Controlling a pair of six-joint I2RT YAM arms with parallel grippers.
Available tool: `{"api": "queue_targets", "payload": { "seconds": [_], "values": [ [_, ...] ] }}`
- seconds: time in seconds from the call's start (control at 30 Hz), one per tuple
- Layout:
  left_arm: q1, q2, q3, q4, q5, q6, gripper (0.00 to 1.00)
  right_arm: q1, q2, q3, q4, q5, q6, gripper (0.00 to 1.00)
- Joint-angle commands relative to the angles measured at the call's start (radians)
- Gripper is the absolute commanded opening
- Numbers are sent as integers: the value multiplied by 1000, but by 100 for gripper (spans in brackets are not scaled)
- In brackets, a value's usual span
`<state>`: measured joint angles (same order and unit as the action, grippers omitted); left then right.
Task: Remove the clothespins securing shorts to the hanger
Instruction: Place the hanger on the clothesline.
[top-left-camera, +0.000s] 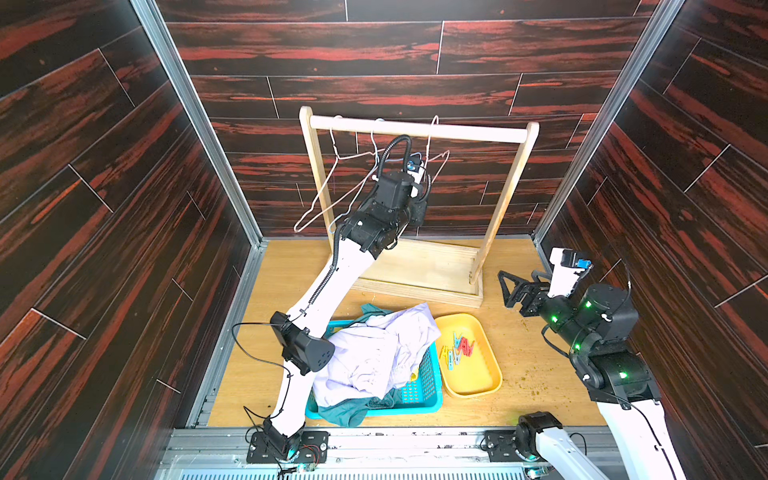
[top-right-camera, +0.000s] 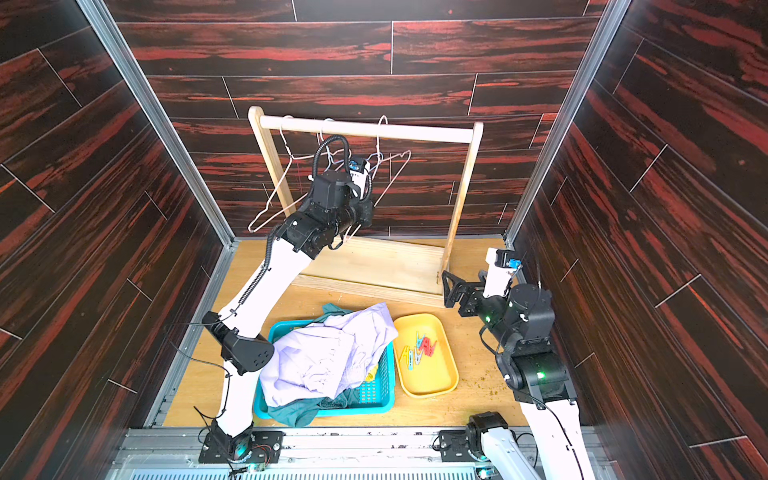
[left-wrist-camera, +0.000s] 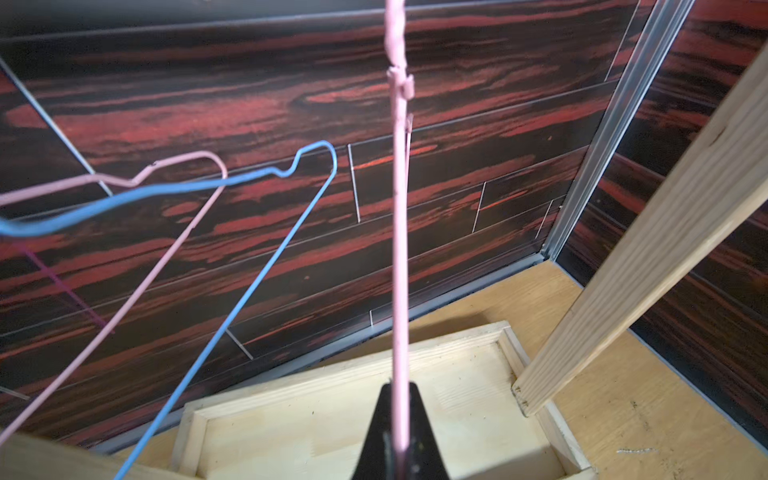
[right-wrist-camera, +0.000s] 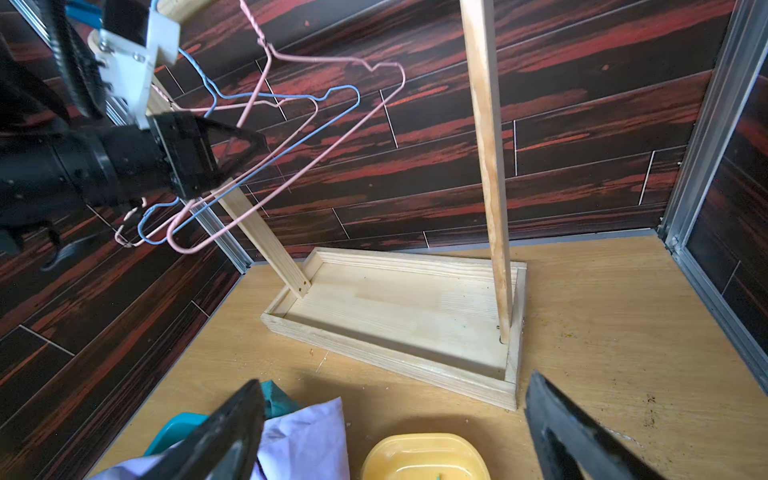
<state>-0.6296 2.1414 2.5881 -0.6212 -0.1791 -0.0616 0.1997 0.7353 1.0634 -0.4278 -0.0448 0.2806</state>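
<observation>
All three hangers on the wooden rack (top-left-camera: 415, 129) are bare wire. My left gripper (left-wrist-camera: 399, 390) is raised at the rack, shut on the thin wire of a pink hanger (left-wrist-camera: 400, 249). A blue hanger (left-wrist-camera: 266, 257) and another pink hanger (left-wrist-camera: 166, 257) hang beside it. The shorts lie heaped in a blue basket (top-left-camera: 424, 399), lavender shorts (top-left-camera: 374, 357) on top of teal shorts (top-left-camera: 345, 413). Several clothespins (top-left-camera: 459, 349), red, blue and yellow, lie in a yellow tray (top-left-camera: 490, 386). My right gripper (right-wrist-camera: 395, 386) hovers open and empty at the right, high over the table.
The rack's wooden base tray (top-left-camera: 415, 270) stands at the back of the table, its right post (right-wrist-camera: 486, 166) in front of my right gripper. Dark panelled walls close in both sides. Crumbs speckle the tabletop (top-left-camera: 536, 374) to the right of the yellow tray.
</observation>
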Motion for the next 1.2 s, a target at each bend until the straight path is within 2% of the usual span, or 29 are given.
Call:
{"api": "queue_targets", "payload": {
  "seconds": [0.0, 0.07, 0.13, 0.27, 0.33, 0.43, 0.67, 0.73, 0.87, 1.0, 1.17],
  "values": [
    [5, 5, 84, -26, 38, -32, 8, -1, -1, 7, -21, -13, 13, 98],
    [5, -2, 58, -31, 72, -38, 38, -1, -6, 4, -23, -8, 14, 98],
    [5, -22, 11, -25, 96, -46, 58, -1, -13, 1, -23, -3, 11, 98],
    [5, -81, -97, 11, 92, -65, 89, 0, -14, 5, -32, -3, 6, 98],
    [5, -129, -171, 69, 95, -67, 97, -1, -20, 6, -31, -3, 3, 99],
    [5, -253, -361, 230, 110, -48, 100, -1, -34, -3, -17, 8, -2, 98],
    [5, -591, -889, 709, 38, -4, 100, -1, -53, -14, -6, 33, -32, 98],
    [5, -662, -980, 779, 42, 17, 100, -1, -56, -15, -10, 41, -44, 98],
    [5, -806, -1172, 924, 139, 58, 100, -1, -62, -20, -16, 69, -65, 98],
    [5, -941, -1337, 1035, 172, 63, 100, -1, -63, -22, -11, 86, -89, 98],
    [5, -1089, -1467, 996, 135, 115, 100, -1, -59, -39, 31, 127, -97, 98]
  ]
}}
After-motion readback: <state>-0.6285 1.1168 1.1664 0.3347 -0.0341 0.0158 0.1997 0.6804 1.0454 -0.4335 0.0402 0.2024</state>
